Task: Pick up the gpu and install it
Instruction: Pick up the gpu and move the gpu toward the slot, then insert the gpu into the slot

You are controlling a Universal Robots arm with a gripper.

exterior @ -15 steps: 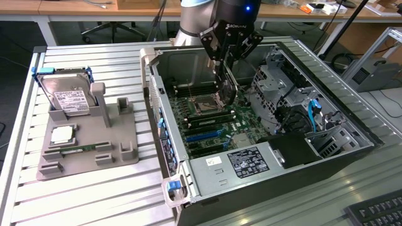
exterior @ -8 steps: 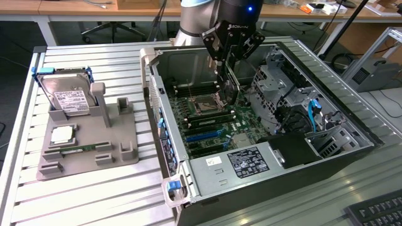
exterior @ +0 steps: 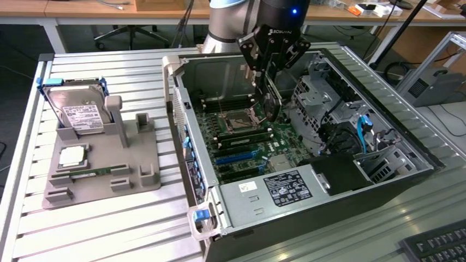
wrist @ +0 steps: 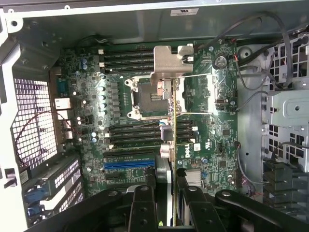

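gpu (exterior: 272, 105), thin card on edge, upright, hanging above the motherboard (exterior: 244, 143)

Room stock, as I read it from my console.
1. Desk (exterior: 102, 232): pale ribbed metal slats, spanning the exterior view.
2. Far desk (exterior: 80, 10): wood top, white legs, along the back, with small clutter on it at the exterior view's right.
3. Chair (exterior: 131, 34): black castor base under the far desk.
4. Floor (exterior: 22, 41): dark at the back, paler grey on the exterior view's right.
5. Frame (exterior: 446, 52): aluminium post on the exterior view's right, with a grey box (exterior: 435, 84) beside it on the floor.
6. Keyboard (exterior: 437, 245): black, near corner.
7. Light: even, soft.
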